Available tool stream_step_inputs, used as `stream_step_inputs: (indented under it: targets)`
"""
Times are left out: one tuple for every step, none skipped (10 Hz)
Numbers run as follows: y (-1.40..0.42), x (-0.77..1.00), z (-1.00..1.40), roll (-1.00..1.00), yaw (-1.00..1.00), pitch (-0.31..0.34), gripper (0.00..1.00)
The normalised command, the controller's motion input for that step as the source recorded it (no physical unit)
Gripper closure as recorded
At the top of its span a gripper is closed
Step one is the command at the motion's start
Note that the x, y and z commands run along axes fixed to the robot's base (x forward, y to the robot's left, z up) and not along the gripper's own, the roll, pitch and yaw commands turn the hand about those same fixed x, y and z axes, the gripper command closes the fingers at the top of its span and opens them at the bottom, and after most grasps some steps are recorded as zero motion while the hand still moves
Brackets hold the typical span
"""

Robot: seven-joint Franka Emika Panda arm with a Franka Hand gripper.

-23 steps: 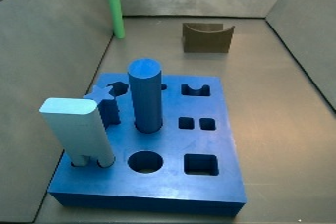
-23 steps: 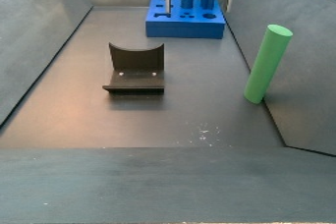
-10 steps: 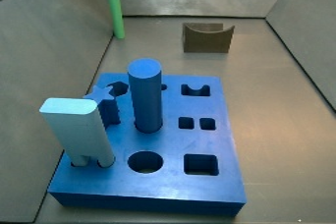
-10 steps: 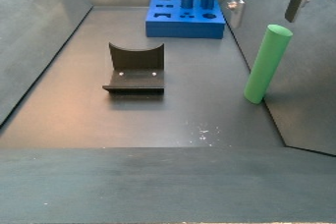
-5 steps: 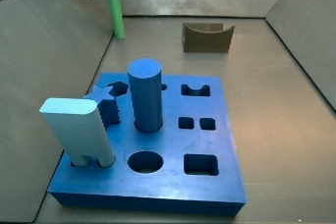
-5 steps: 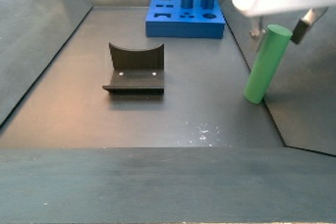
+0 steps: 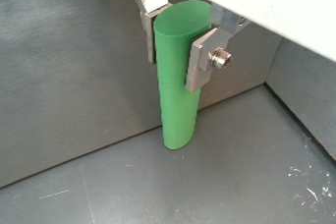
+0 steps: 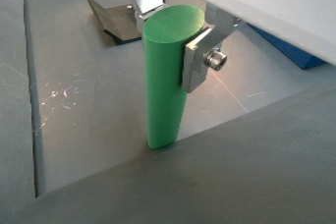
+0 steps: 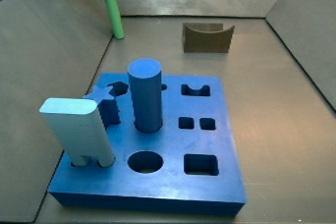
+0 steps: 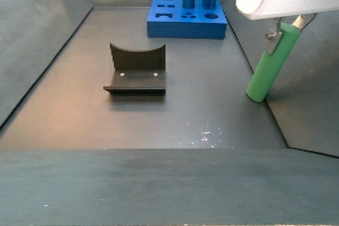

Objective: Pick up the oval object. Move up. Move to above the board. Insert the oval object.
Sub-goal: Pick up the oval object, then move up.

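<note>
Since half a second ago your pincer has come down over the oval object; its silver fingers now flank the peg's top, though you cannot tell whether they press it.

Count, outward from there:
- One oval object, bright green, upright on the floor beside the grey side wall.
- One brown U-shaped block, near mid-floor.
- One board, dark blue with cut holes, well apart from the peg.
- One dark blue cylinder and one light blue block, both standing in the board.

Floor: dark grey, lightly scuffed, walled in grey. You will find no legible writing.
</note>
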Motion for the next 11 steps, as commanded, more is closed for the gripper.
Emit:
stream_step_inputs:
  targets:
    - [0.00, 0.00, 0.00, 0.00, 0.00, 0.000, 1.00]
    - [0.00, 0.00, 0.00, 0.00, 0.00, 0.000, 1.00]
    - [0.00, 0.00, 0.00, 0.00, 0.00, 0.000, 1.00]
    - [0.00, 0.00, 0.00, 0.00, 0.00, 0.000, 1.00]
    - [0.00, 0.00, 0.00, 0.00, 0.00, 0.000, 1.00]
    - [0.00, 0.00, 0.00, 0.00, 0.00, 0.000, 1.00]
    - [0.00, 0.00, 0.00, 0.00, 0.00, 0.000, 1.00]
    - [0.00, 0.00, 0.00, 0.00, 0.00, 0.000, 1.00]
    - [0.00, 0.00, 0.00, 0.00, 0.00, 0.000, 1.00]
    - [0.00, 0.00, 0.00, 0.00, 0.00, 0.000, 1.00]
    - [0.00, 0.00, 0.83, 0.00, 0.00, 0.000, 1.00]
